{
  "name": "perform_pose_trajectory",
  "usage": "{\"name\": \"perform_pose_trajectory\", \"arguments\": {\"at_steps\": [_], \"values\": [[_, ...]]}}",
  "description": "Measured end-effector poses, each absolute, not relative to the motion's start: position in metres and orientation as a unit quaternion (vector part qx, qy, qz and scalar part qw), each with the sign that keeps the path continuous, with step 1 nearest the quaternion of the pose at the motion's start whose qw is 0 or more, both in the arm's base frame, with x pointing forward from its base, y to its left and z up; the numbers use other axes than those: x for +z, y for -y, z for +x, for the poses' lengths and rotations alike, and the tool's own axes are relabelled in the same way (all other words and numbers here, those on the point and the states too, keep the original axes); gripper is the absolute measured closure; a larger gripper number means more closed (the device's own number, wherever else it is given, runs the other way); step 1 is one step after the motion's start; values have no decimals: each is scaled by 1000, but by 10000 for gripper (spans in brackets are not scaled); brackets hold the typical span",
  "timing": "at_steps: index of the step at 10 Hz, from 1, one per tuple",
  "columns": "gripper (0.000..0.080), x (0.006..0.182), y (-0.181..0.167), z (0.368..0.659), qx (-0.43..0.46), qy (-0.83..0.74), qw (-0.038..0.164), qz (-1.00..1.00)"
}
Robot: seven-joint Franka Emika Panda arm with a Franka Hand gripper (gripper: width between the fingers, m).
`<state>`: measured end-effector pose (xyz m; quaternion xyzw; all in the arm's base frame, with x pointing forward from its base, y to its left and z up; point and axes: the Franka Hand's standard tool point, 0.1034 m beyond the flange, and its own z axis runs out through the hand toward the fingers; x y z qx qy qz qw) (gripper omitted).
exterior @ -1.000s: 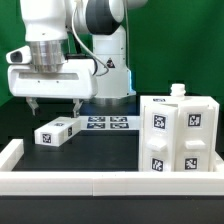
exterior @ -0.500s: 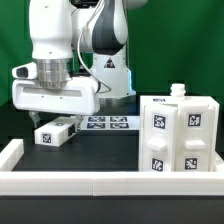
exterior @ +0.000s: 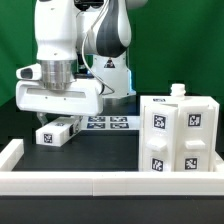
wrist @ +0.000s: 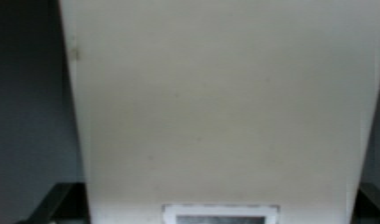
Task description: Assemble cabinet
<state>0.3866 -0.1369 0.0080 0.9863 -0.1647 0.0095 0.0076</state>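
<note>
**Mia:** What is the small block point(exterior: 57, 131) like?

**Ben:** It is a white plastic box, long and smooth, with flat sides. A black-and-white square tag point(exterior: 45, 138) is on its near end. It lies on the black table point(exterior: 110, 148), on the exterior view's left.

**Mia:** And the big part?

**Ben:** The cabinet body point(exterior: 180, 140) is white plastic too, tall and boxy. It stands on the exterior view's right, well apart from the small block. It has square tags on its near face and a little round knob point(exterior: 178, 91) on top.

**Mia:** Where is the gripper point(exterior: 58, 122)?

**Ben:** It hangs low, right over the small block. Its wide white hand covers the far part of the block.

**Mia:** Are the fingers squeezing the block?

**Ben:** That cannot be told. The hand and the block hide the fingertips. In the wrist view the small block point(wrist: 213, 100) fills the middle as one plain white face, with dark at both sides and the edge of a tag point(wrist: 219, 212).

**Mia:** What else is around?

**Ben:** The marker board point(exterior: 108, 123) lies flat just beside the block, a bit farther back. A low white rail point(exterior: 60, 184) runs along the near side and up the left. The arm point(exterior: 100, 35) is white with dark joints, and a green wall point(exterior: 10, 40) is behind it.
</note>
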Motion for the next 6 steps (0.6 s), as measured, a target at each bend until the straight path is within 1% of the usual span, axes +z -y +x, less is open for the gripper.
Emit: {"name": "perform_pose_trajectory", "arguments": {"at_steps": [1,3,5,6], "values": [[242,9,135,388,10,164,8,986],[242,34,108,403,29,143,4,989],[242,72,62,420,31,145,-19,989],[242,87,46,426,31,148,-27,988]]}}
